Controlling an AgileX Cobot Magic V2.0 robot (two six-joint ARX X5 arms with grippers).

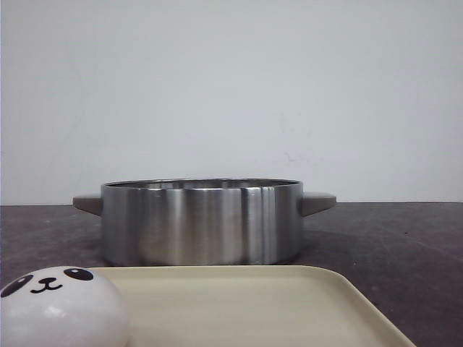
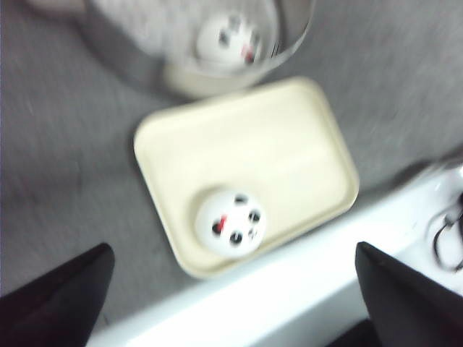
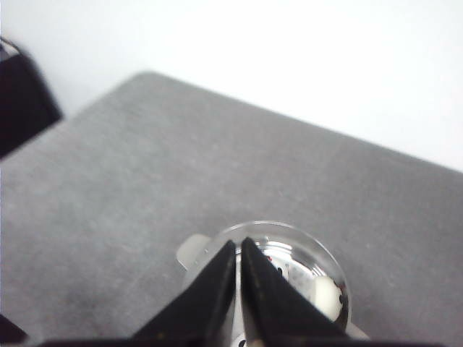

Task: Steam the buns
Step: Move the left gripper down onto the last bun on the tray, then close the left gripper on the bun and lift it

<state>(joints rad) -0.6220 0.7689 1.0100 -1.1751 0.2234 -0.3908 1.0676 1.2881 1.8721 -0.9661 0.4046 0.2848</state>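
— While one bun [image 1: 61, 307] is seen at the tray's [image 1: 289, 303] near-left corner, face up, what room is left?
— Most of the tray. Another bun [image 2: 228, 37] lies in the pot [image 1: 201, 220]; left gripper [image 2: 231, 289] jaws are spread, right gripper [image 3: 239, 278] jaws nearly closed.

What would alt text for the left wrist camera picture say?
Blurred overhead view: one panda-face bun sits on a cream tray on a grey table. Beyond it, a steel pot holds another bun. The left gripper is wide open, empty.
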